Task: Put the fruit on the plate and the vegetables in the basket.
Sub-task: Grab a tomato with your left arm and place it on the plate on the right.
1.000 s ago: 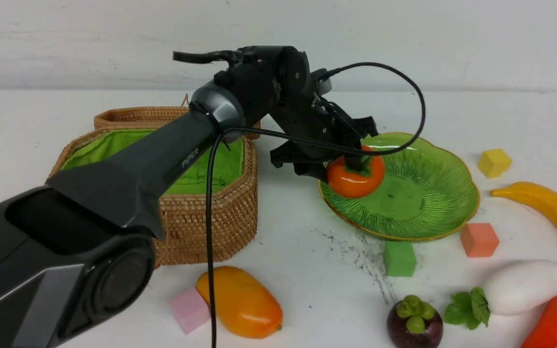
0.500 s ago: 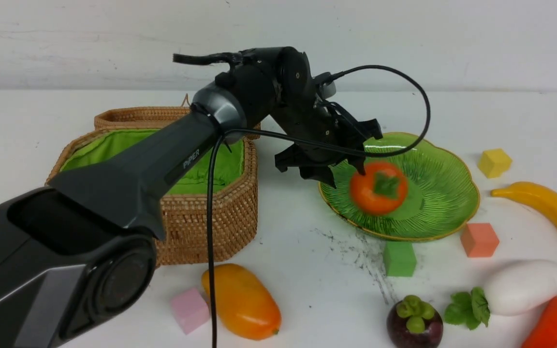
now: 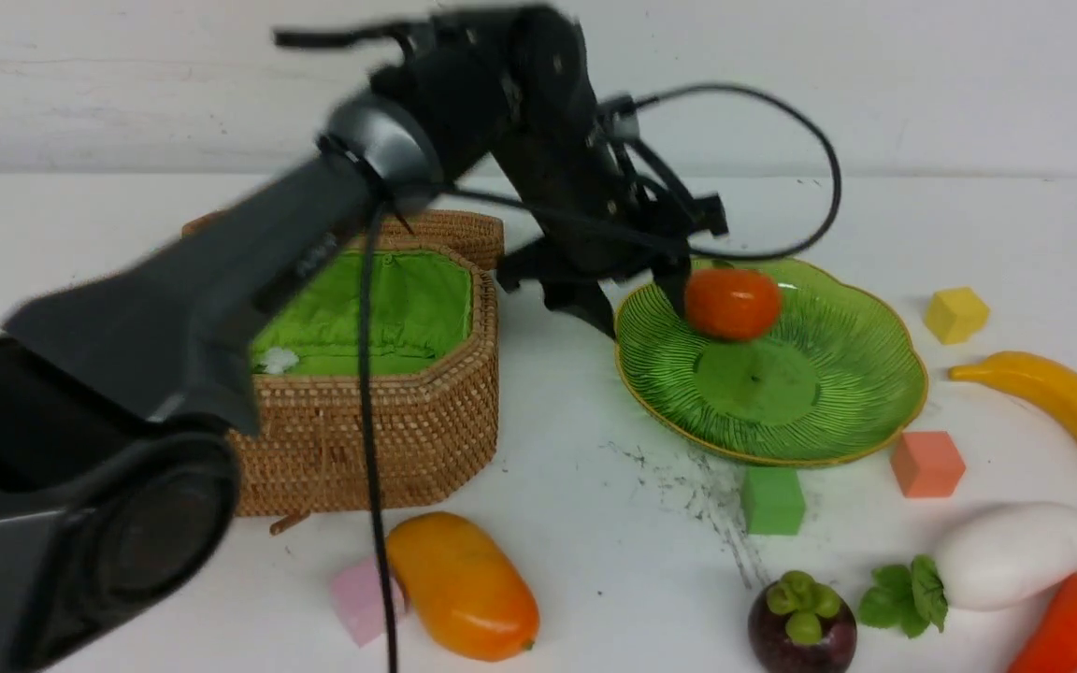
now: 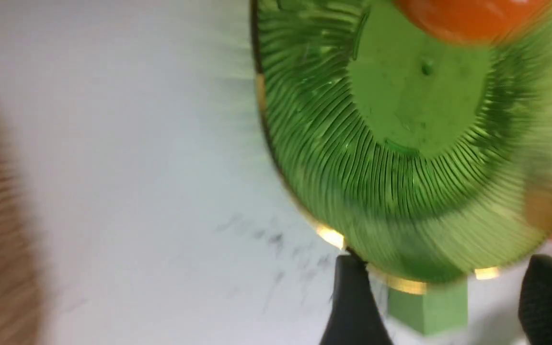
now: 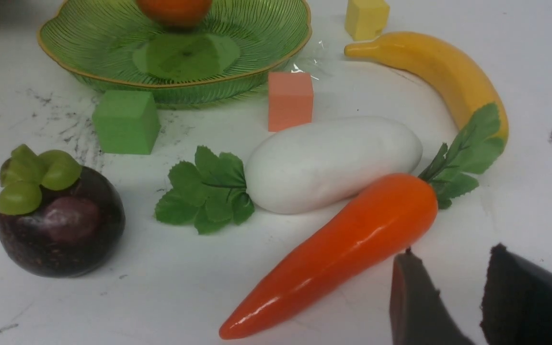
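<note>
While the persimmon [image 3: 732, 302] lies at the upper-left rim of the plate [image 3: 842, 416], left gripper [image 3: 643, 313] and right gripper [image 5: 453, 254] gape empty.

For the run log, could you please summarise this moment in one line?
left gripper: open, empty | persimmon: on plate | right gripper: open, empty, by carrot
</note>
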Controlling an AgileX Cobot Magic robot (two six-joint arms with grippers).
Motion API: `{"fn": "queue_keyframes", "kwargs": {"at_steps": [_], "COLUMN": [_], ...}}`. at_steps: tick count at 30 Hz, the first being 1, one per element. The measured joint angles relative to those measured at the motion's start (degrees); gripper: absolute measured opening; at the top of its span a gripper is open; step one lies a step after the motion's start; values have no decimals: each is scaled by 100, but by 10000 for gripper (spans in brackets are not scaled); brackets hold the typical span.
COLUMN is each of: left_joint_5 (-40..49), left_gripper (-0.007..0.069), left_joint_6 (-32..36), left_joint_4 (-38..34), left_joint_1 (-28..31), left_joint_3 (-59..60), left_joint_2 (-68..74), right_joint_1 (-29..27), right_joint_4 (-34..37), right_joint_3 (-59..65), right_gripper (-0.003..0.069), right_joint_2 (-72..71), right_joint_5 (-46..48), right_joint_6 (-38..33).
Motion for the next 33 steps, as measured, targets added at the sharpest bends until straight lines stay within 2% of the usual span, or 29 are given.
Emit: {"fn": "queue_keyframes", "kwargs": {"at_steps": [2,8,13,17,21,25,33], "left_joint_5": [116,175,175,147,-671,-1778,-3116], "left_gripper": [446,446,446,446,446,446,449], "left_joint_6": [26,137,150,-323,-839,-1045,-1437], "left_joint_4": [398,758,952,947,560,-22,-250], "left_joint_1": [0,5,0,0,0,0,0], "left_joint_3": [31,892,2714,4537,6299,7294,7589], "left_joint_2": [-491,-1871,-3377,-4230,-4476,-4303,-3706], "right_joint_1": [0,0,0,0,0,0,0], "right_joint_4": [0,0,0,0,0,0,0], "right_joint_3": [0,0,0,0,0,0,0], "right_gripper": [242,242,242,242,242,242,242], "right_joint_2": [0,0,0,0,0,0,0], "right_joint_5": [0,0,0,0,0,0,0], "right_joint_6": [0,0,0,0,0,0,0]}}
